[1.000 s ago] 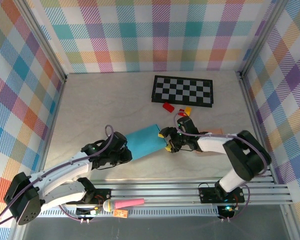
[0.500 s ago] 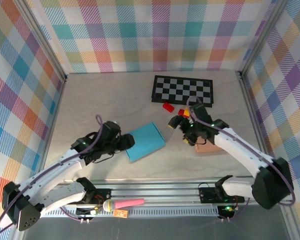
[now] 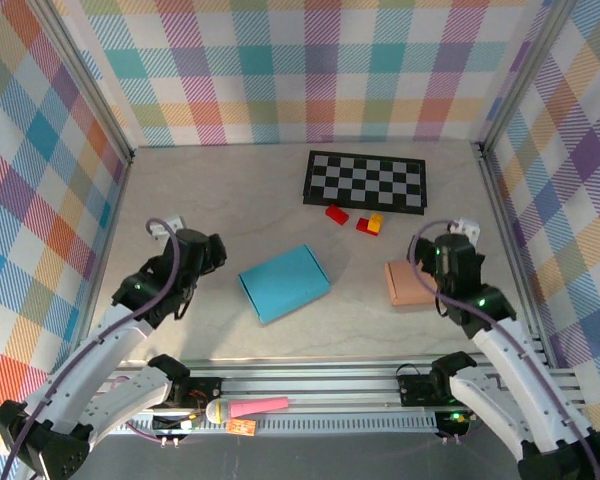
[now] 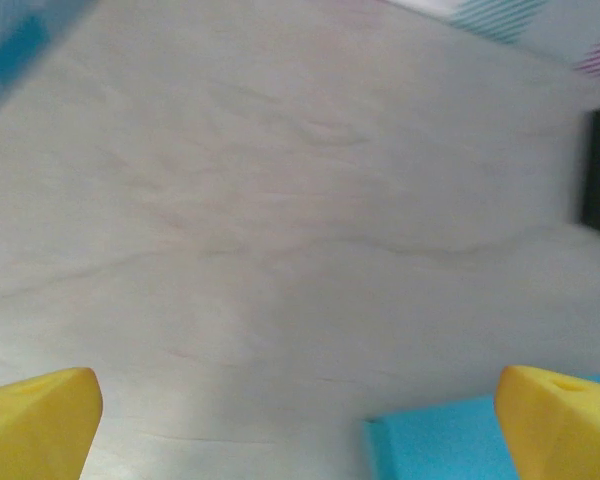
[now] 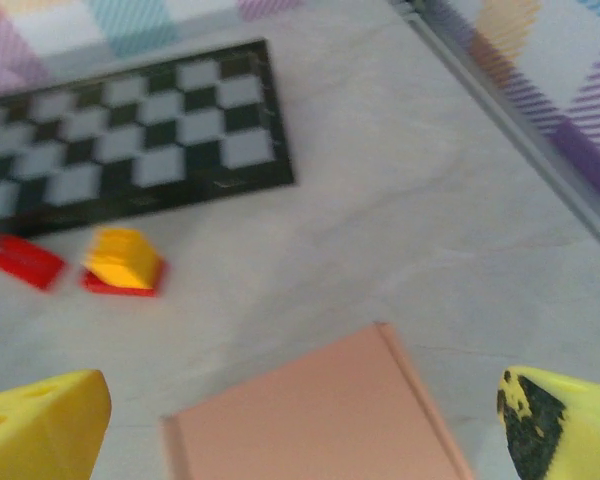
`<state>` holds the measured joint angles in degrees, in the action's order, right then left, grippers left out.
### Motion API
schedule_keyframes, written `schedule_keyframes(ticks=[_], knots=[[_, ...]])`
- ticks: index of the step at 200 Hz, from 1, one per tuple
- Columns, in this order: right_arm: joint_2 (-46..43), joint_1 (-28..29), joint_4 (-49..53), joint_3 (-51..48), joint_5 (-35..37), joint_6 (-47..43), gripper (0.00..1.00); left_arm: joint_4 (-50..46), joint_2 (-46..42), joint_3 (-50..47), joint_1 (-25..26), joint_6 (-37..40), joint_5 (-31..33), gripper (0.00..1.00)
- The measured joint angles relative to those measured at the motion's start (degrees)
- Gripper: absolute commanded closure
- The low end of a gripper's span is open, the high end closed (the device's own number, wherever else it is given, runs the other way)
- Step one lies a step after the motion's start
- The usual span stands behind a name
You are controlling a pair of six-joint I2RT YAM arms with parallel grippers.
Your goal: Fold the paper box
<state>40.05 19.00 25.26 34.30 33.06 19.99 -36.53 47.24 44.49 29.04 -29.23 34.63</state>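
Note:
The blue paper box [image 3: 283, 283] lies closed and flat in the middle of the table, and its corner shows at the bottom right of the left wrist view [image 4: 450, 442]. My left gripper [image 3: 208, 252] hangs to the left of the box, apart from it. It is open, with its yellow fingertips [image 4: 40, 415] spread wide and nothing between them [image 4: 300, 420]. My right gripper [image 3: 437, 250] is over at the right, also well away from the blue box. It is open and empty [image 5: 300, 420], above a salmon box [image 5: 310, 410].
The salmon box [image 3: 408, 283] lies flat right of centre. A checkerboard [image 3: 366, 181] sits at the back, with a red block [image 3: 335, 212] and a red-and-yellow block [image 3: 369, 224] in front of it. A pink-handled tool [image 3: 248, 408] rests on the front rail. Plaid walls enclose the table.
Both grippers have opened and drawn back from the blue box, the left one to the left and the right one to the right. The box now lies free on the table.

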Motion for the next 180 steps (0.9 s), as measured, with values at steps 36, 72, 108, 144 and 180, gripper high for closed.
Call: schedule_keyframes(ticks=[36, 72, 108, 144, 180], knots=[[2.6, -3.8, -11.0, -13.5, -0.2, -7.4, 0.01, 10.2, -6.1, -17.3, -4.9, 9.4, 3.4, 0.0], [11.8, -8.5, -25.6, -17.5, -7.5, -12.2, 0.01, 23.7, 0.1, -21.7, -12.6, 17.2, -2.1, 0.0], [24.1, -14.2, -41.0, -17.2, -16.6, -15.4, 0.01, 38.6, 15.2, -22.6, -19.5, 21.6, -10.3, 0.0], [36.2, -17.2, -55.3, -14.4, -24.1, -16.7, 0.01, 53.3, 27.7, -21.4, -23.2, 25.7, -17.6, 0.0], [44.6, -17.9, -67.3, -13.2, -28.4, -17.6, 0.01, 67.5, 35.6, -20.1, -27.1, 26.5, -23.3, 0.0]])
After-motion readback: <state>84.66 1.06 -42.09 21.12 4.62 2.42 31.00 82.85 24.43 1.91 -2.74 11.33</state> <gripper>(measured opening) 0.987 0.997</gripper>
